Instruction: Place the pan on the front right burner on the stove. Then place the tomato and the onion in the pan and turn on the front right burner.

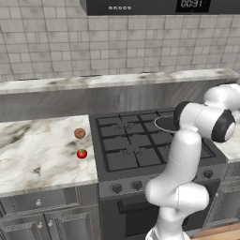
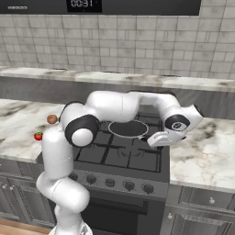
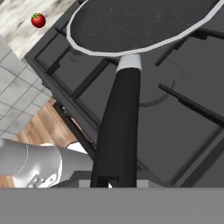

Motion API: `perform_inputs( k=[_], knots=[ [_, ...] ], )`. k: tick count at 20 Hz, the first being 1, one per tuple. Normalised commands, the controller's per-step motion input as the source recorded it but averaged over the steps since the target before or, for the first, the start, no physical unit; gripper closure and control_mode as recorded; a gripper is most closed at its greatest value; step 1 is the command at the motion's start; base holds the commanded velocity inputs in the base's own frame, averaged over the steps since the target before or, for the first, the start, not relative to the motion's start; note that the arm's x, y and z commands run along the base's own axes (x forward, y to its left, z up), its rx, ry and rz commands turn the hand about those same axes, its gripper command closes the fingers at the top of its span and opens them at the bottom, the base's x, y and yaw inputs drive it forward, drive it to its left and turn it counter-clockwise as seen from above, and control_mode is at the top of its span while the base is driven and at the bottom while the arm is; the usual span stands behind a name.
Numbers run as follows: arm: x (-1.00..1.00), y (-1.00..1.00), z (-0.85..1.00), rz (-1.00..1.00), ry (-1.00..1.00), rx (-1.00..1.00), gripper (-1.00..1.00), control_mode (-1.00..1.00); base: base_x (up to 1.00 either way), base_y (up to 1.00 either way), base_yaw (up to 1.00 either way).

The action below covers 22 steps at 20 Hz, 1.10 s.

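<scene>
Gripper (image 3: 114, 181) clamped on pan (image 3: 144, 24) handle, holding pan just over stove (image 1: 140, 145) grates, right-rear area. Farther left on marble counter (image 1: 37, 150): tomato (image 1: 82, 153), then onion (image 1: 79, 133) behind it, near stove edge.

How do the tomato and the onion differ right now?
The tomato is glossy red with a green top; the onion is dull reddish-brown. The tomato lies nearer the counter's front edge, the onion farther back. Both are small balls of like size on the counter left of the stove.
</scene>
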Motion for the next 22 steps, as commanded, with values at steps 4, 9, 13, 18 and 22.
perform_inputs(
  k=[4, 9, 13, 18, 22],
  knots=[
    [0.00, 0.00, -0.32, 0.00, 0.00, 0.00, 1.00, -1.00, 0.00, 0.00, 0.00],
    [-0.04, -0.04, -0.34, 0.00, 0.00, 0.00, 1.00, -1.00, 0.00, 0.00, 0.00],
    [-0.05, -0.07, -0.32, 0.00, 0.00, 0.00, 1.00, -1.00, 0.00, 0.00, 0.00],
    [-0.04, -0.10, -0.28, 0.00, 0.00, 0.00, 1.00, -1.00, 0.00, 0.00, 0.00],
    [-0.03, -0.11, -0.32, 0.00, 0.00, 0.00, 1.00, -1.00, 0.00, 0.00, 0.00]
  ],
)
